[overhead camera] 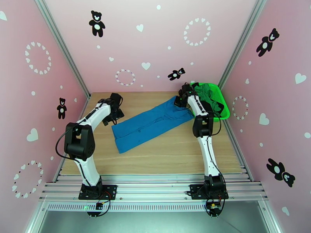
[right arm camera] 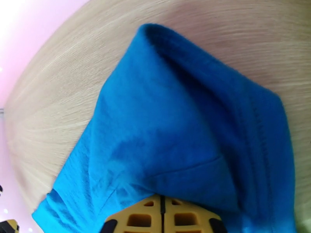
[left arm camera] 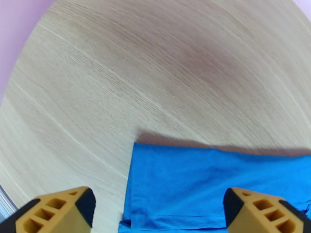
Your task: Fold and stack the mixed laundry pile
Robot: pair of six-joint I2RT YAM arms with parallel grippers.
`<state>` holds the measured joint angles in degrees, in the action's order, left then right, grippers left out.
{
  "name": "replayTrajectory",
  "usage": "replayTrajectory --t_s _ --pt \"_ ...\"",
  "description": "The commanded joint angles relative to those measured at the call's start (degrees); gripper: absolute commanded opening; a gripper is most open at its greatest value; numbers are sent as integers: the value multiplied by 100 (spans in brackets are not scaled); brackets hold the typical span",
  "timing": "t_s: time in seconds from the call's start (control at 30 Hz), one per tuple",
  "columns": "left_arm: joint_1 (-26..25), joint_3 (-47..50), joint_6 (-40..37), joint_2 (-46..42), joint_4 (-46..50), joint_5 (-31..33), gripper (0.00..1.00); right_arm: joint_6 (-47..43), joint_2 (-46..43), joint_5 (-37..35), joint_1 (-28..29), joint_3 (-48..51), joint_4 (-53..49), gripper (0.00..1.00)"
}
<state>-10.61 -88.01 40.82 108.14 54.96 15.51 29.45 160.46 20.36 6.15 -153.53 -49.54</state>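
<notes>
Soft medium-blue cloth T-shirt (overhead camera: 151, 123) stretches diagonally across pale wood-grain desk (overhead camera: 167, 154), bare board around; left hand (left arm camera: 159, 204) gapes over one end, right hand (right arm camera: 162, 204) pinches the other.

T-shirt (overhead camera: 149, 125) on table (overhead camera: 167, 152); basket (overhead camera: 224, 105) right-rear, garments (overhead camera: 203, 94) inside.

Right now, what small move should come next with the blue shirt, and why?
Probably open the right jaws: they look pinched on the far end of the shirt, while the left jaws stand open and the shirt lies folded on the table.
</notes>
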Motion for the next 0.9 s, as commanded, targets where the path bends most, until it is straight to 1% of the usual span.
replayTrajectory --t_s 0.0,0.07,0.13,0.2,0.3,0.33,0.4,0.47,0.57,0.67,0.73,0.77,0.8,0.87 --pt "-2 101 -129 183 82 -93 90 -492 -368 229 137 178 -93 21" --pt "15 196 -110 246 13 -2 88 -921 -1068 -16 255 777 -82 31" --pt "70 294 -83 282 -74 42 86 -1292 -2062 -325 419 1769 121 39" --pt "124 375 -96 329 -166 -6 84 -1527 -2998 -548 587 2719 331 50" --pt "165 458 -140 457 -272 -159 82 -1728 -4284 -723 972 4108 539 60" --pt "165 491 -152 494 -296 -195 82 -1756 -4643 -788 1124 4476 582 63" --pt "165 596 -166 567 -360 -254 81 -1784 -5323 -899 1602 5296 663 66" --pt "175 694 -143 607 -419 -235 80 -1748 -5775 -1059 2228 5898 788 66" --pt "208 801 -134 693 -556 -190 78 -1552 -6051 -1312 3239 6454 939 67" --pt "233 815 -144 849 -673 -303 74 -1280 -5937 -1683 4207 6618 1093 66" --pt "226 846 -155 936 -778 -421 71 -1142 -5721 -1949 4723 6549 1150 67" --pt "222 841 -154 966 -788 -439 68 -1104 -5540 -2034 5053 6439 1174 66" --pt "198 838 -161 981 -793 -427 67 -1040 -5324 -2128 5272 6284 1159 66" --pt "194 879 -169 964 -847 -510 61 -1010 -4857 -2191 5585 5907 1075 67"
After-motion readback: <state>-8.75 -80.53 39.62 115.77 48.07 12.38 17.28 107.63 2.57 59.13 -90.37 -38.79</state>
